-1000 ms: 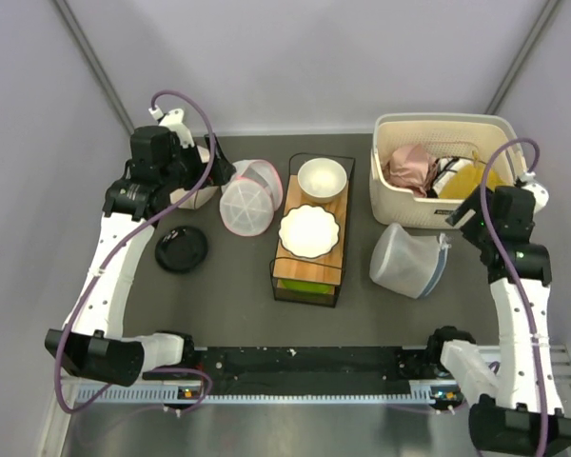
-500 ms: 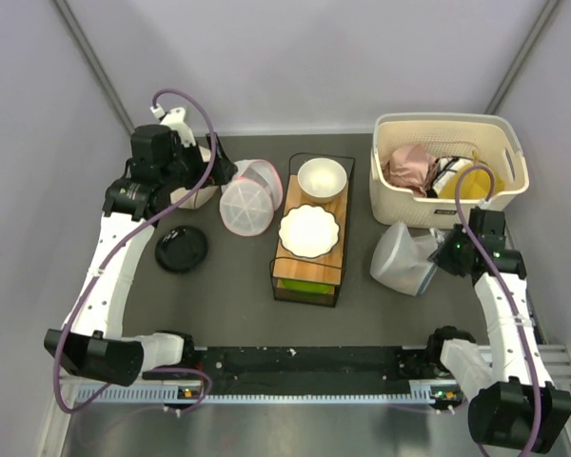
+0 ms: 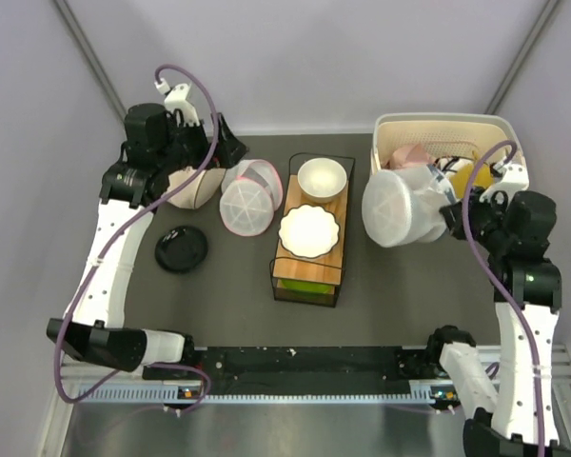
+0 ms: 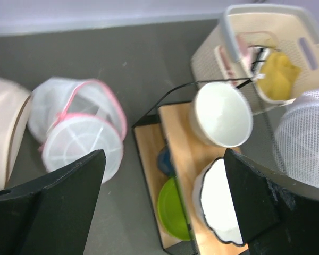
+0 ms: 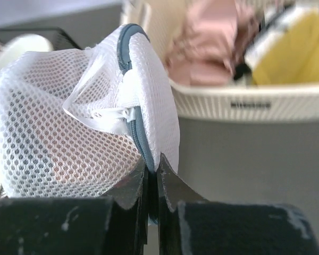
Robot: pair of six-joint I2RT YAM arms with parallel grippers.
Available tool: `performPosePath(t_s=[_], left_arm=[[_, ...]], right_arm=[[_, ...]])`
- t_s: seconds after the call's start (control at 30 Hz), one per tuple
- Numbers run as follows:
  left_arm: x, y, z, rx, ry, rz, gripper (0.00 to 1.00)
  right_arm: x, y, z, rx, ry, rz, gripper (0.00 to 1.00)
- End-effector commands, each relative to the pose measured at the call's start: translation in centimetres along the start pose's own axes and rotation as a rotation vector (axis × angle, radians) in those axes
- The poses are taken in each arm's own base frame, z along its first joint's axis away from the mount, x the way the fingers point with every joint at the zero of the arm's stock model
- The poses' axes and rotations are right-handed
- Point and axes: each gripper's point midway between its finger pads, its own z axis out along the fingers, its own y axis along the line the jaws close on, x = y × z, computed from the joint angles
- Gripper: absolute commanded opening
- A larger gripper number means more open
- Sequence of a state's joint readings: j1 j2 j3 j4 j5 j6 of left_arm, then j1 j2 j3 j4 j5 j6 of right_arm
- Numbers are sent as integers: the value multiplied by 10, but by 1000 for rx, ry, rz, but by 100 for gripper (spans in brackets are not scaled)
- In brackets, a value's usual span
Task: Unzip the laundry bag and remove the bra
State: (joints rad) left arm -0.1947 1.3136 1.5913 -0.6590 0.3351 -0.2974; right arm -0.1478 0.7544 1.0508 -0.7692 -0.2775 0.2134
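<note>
Tabletop (image 3: 228, 286); laundry bags (image 3: 400, 208), one basket (image 3: 438, 119)

Right wrist view, contents:
- Right gripper (image 5: 151, 166): jaws pressing together, pinching the grey-blue trim of the laundry bag (image 5: 58, 122).
- Laundry bag: white mesh, bulging to the left above the fingers; an orange-pink patch (image 5: 69, 164) is showing dimly through it.
- Cream basket (image 5: 255, 103): standing behind, holding a pale pink garment (image 5: 207, 48) and a yellow garment (image 5: 300, 58).
- Dark table (image 5: 244, 170): lying beneath.
</note>
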Motion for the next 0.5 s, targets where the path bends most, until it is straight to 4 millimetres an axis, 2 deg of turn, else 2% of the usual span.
performPosePath(t_s=[0.0, 0.03, 0.07, 0.1, 0.17, 0.2, 0.23, 0.3, 0.37, 0.47], left_arm=[[-53, -63, -11, 298, -130, 108, 99], [-54, -69, -7, 346, -123, 126, 99], [-63, -78, -10, 389, -148, 148, 99], [-63, -88, -12, 454, -142, 161, 99], [-69, -97, -10, 515, -143, 161, 99], [-71, -109, -15, 591, -140, 177, 98], [-71, -112, -13, 622, -130, 175, 98], [-77, -129, -23, 725, -148, 207, 98], [-73, -143, -37, 818, -138, 249, 97], [-67, -165, -55, 914, -142, 331, 97]], right_arm=[[-72, 57, -46, -248, -297, -315, 0], [-81, 66, -53, -287, -358, -424, 0], [-83, 75, -57, -334, -383, -487, 0], [-83, 87, -62, -408, -406, -571, 0], [-92, 108, -70, -525, -460, -652, 0], [-95, 115, -71, -570, -469, -667, 0], [-105, 123, -70, -617, -500, -688, 0], [-103, 145, -79, -790, -475, -662, 0], [-109, 161, -84, -917, -459, -644, 0], [-107, 174, -79, -1002, -373, -568, 0]])
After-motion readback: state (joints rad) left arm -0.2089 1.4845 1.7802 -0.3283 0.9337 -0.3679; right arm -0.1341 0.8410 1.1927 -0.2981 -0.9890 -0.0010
